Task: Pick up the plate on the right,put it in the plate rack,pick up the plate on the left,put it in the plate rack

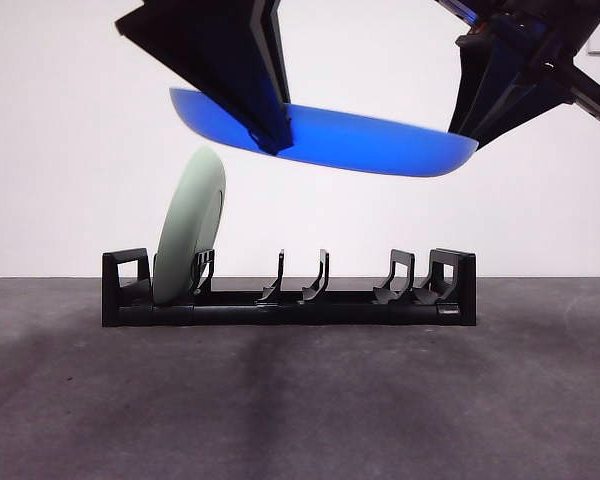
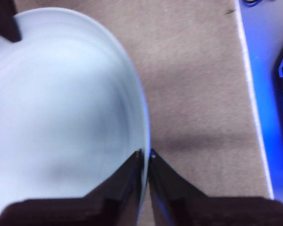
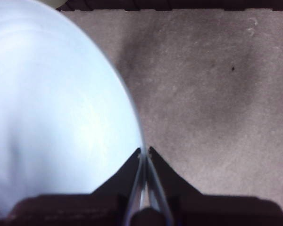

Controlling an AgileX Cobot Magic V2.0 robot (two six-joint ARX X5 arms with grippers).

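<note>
Blue plate [image 1: 330, 135] held in the air by both grippers, above the plate rack [image 1: 290, 300].
You've got the left gripper [image 2: 146, 157] and the right gripper [image 3: 145, 153] each pinching the rim of the same glossy, shallow plate. In the front view they clamp it left of its middle and at about 3 o'clock, nearly flat. Second plate's step, I'd say: a pale green plate [image 1: 188, 228] already stands on edge at the rack's 9 o'clock end. Next you'd need to tip it upright and lower it between free curved prongs.
</note>
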